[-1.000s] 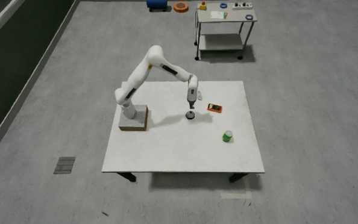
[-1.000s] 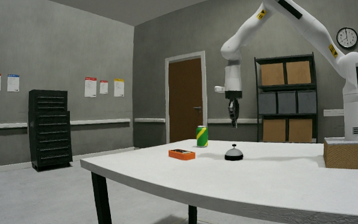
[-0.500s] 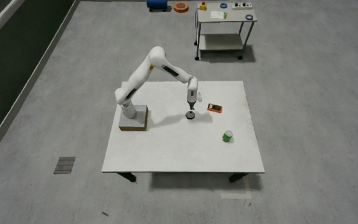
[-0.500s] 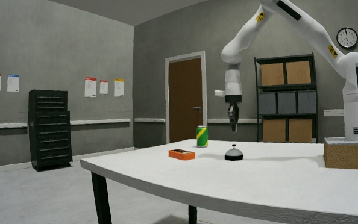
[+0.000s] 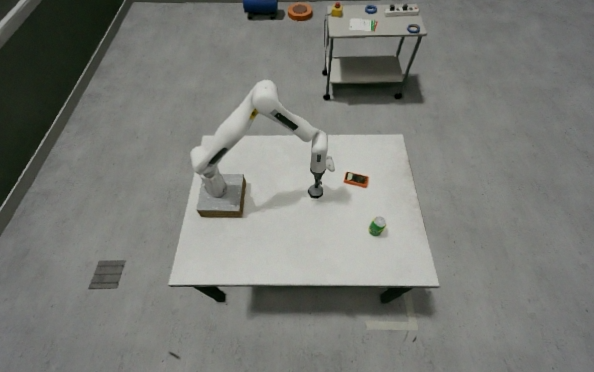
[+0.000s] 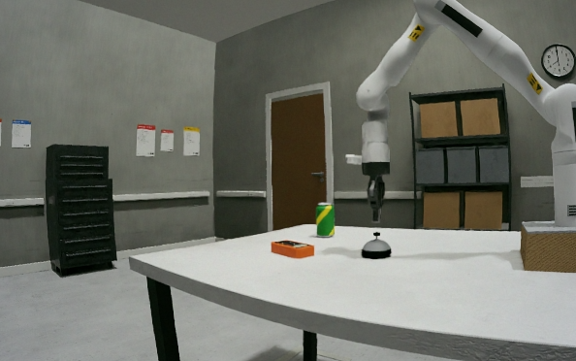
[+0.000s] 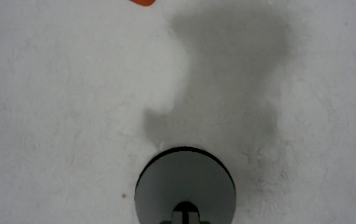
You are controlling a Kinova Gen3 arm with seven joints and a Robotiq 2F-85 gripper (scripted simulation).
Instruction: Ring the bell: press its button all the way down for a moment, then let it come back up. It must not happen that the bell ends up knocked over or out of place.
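A grey dome bell [image 6: 376, 248] with a small black button on top stands on the white table near its middle; it also shows in the overhead view [image 5: 315, 191] and in the wrist view [image 7: 185, 191]. My gripper [image 6: 375, 213] is shut, empty, and points straight down. It hangs directly above the bell's button with a small gap between the fingertips and the button. In the wrist view the closed fingertips [image 7: 186, 216] cover the bell's centre, so the button is hidden there.
An orange flat box [image 6: 292, 248] lies on the table left of the bell. A green and yellow can [image 6: 325, 219] stands further back. The arm's base block [image 5: 222, 195] sits at the table's right edge. A cart [image 5: 372, 47] stands beyond the table.
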